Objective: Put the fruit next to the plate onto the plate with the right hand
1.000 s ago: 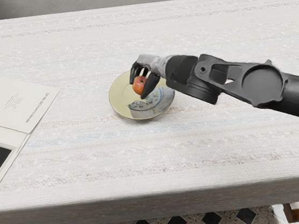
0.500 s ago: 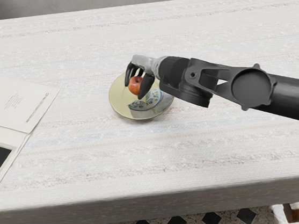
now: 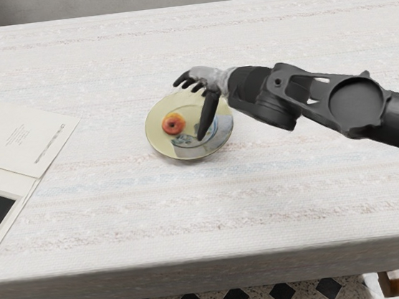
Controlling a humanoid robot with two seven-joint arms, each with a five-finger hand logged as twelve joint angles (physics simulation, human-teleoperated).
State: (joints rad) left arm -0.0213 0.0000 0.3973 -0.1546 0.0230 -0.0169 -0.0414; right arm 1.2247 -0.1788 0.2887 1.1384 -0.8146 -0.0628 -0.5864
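Fruit (image 3: 173, 124) released, now lying on plate (image 3: 158, 136), right hand (image 3: 201, 91) opened, fingers spread just right of it

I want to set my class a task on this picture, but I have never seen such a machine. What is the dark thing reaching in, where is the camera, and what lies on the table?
This is a computer-simulated scene, not a photograph. The camera sits in a humanoid robot's head and looks down at a slant on a table. The dark thing entering from the right edge is the robot's right arm. It ends in a five-finger right hand. The hand is over the far right part of a plate, with its fingers spread, and it holds nothing. A small reddish fruit lies on the plate, apart from the hand. Some papers lie at the table's left edge. The robot's left arm does not show.
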